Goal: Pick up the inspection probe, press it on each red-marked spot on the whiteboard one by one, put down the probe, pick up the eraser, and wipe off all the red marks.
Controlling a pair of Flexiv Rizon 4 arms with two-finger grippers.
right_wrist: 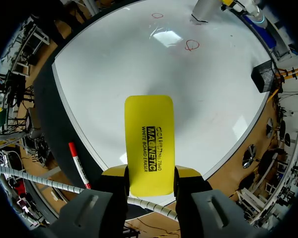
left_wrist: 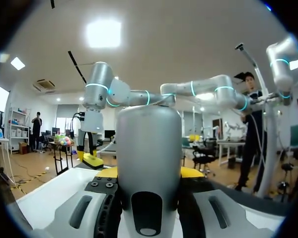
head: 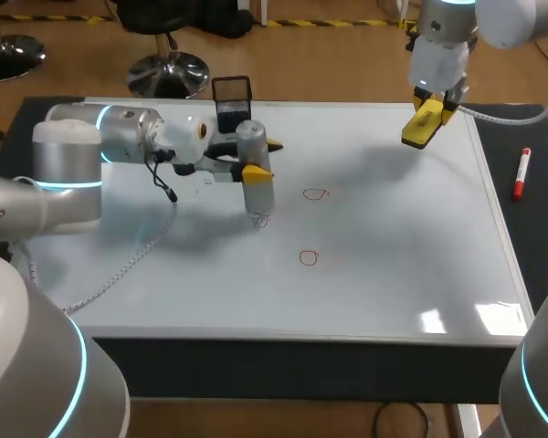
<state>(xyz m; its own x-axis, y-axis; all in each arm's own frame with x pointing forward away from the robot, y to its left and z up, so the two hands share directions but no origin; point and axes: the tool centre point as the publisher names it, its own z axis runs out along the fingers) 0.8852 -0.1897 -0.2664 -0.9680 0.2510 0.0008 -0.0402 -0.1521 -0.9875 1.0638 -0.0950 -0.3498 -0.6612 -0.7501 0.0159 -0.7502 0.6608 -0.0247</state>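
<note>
So, in the head view you're partway through the pressing. Your left claw (head: 260,164) is clenched on the probe (head: 258,193), whose tip moves just above the whiteboard (head: 393,274) at a mark that looks faint, perhaps smudged. Two red circles (head: 315,193) lie near the tip but apart from it, likely yet to be pressed. Your right claw (head: 429,114) hangs over the board's far right corner, grasping the eraser (head: 418,132); nothing is wiped.

In the left wrist view, the probe fills the gap between the fingers.

In the right wrist view, the eraser hangs near the board's edge. A marker (right_wrist: 78,166) lies on the counter (right_wrist: 57,114) just outside it. Bare board stretches ahead toward the circles.
</note>
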